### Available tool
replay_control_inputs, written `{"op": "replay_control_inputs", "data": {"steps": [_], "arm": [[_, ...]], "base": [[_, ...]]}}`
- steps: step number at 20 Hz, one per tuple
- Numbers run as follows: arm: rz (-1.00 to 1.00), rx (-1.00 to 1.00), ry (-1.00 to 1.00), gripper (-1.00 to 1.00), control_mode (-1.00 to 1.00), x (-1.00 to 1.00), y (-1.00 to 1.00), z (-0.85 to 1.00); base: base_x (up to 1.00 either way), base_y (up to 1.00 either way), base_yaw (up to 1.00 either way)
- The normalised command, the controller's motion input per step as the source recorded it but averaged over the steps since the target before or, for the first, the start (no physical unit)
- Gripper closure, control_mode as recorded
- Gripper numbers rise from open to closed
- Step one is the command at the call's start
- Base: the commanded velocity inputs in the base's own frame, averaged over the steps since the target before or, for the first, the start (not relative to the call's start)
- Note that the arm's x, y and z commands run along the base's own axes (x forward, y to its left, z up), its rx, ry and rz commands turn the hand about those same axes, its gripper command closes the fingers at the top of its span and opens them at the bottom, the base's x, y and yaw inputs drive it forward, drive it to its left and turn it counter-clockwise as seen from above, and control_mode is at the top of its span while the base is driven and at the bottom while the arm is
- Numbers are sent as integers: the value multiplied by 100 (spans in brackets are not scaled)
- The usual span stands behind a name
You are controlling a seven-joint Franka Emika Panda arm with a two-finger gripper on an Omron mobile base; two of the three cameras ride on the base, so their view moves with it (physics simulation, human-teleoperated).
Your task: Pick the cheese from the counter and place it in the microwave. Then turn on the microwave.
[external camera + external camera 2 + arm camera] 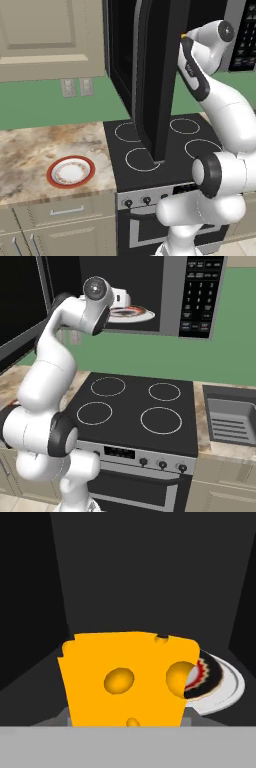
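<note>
The orange-yellow cheese with round holes sits close in front of the hand camera, and my gripper is shut on it, its fingers mostly hidden behind the wedge. The hand reaches into the dark cavity of the open microwave. A white plate with a red-and-dark pattern lies on the cavity floor just behind and right of the cheese. The microwave's door swings out over the stove. The counter lies lower left.
A red-rimmed white plate rests on the counter. The black stovetop with white rings lies under the microwave. The button panel is right of the cavity. A sink sits at the right.
</note>
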Motion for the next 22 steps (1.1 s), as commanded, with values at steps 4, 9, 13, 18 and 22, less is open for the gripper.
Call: {"op": "replay_control_inputs", "data": {"steps": [4,9,13,18,22], "arm": [[0,0,14,100,-100,32,-6,0],[0,0,7,100,-100,30,-3,0],[0,0,0,100,-100,28,-2,0],[0,0,0,100,-100,20,-2,0],[0,0,0,100,-100,18,-1,-5]], "base": [[0,0,0],[0,0,0],[0,0,0],[0,0,0],[0,0,0]]}}
